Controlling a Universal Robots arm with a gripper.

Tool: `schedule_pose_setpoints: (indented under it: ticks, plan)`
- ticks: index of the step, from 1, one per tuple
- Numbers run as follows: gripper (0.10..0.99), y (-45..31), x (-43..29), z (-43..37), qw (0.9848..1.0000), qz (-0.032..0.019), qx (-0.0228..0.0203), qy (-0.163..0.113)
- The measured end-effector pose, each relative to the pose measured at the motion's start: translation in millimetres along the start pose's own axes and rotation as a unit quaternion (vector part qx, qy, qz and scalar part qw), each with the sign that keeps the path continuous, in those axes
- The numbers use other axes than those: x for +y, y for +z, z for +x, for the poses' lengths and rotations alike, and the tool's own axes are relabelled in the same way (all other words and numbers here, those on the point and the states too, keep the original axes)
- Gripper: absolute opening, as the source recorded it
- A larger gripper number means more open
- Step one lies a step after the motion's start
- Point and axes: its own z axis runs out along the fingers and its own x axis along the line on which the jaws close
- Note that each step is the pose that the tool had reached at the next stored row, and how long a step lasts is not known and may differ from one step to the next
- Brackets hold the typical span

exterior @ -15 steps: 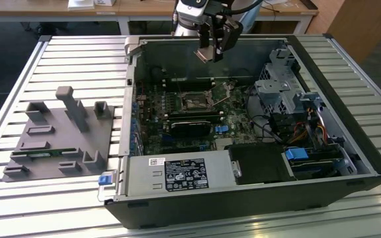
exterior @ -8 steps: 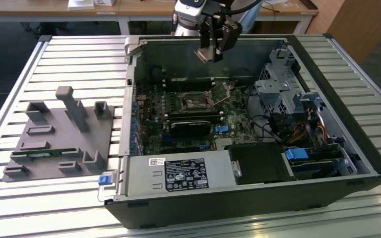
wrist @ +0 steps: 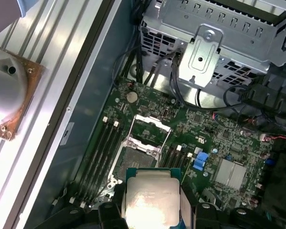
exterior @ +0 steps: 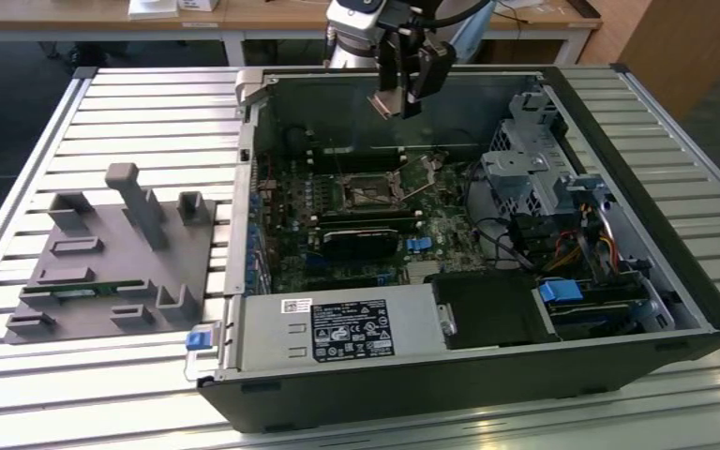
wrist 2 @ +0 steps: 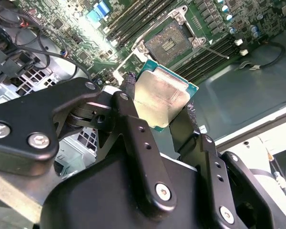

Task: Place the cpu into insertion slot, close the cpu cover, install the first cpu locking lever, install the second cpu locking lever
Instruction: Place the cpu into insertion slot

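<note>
My gripper (exterior: 397, 105) hangs above the back of the open computer case, shut on the cpu (wrist 2: 162, 98), a flat square chip with a silver top and green edge. In both wrist views the fingers (wrist 2: 128, 86) clamp two opposite sides of the cpu (wrist: 150, 195). Below it on the green board lies the insertion slot (wrist: 138, 160), a dark square with a silver rim, bare inside. It also appears as the insertion slot (wrist 2: 169, 43) and the insertion slot (exterior: 369, 195). The cpu cover (wrist: 150, 125) stands swung up at the slot's right side. A thin locking lever (wrist 2: 214, 50) sticks out beside the slot.
The case (exterior: 660, 272) lies on a slatted metal table. A silver drive cage (exterior: 529, 169) and cables fill the exterior view's right, and a power supply (exterior: 335, 328) sits at the front. Memory slots (wrist: 102, 148) flank the socket. A grey fixture block (exterior: 110, 262) stands left of the case.
</note>
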Motion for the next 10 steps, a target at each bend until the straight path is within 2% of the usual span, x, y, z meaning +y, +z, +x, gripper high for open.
schedule_pose_setpoints:
  ticks: [10]
  plan:
    - [0.537,0.4,0.2,0.7,0.9997,-0.0005,-0.0021,0.024]
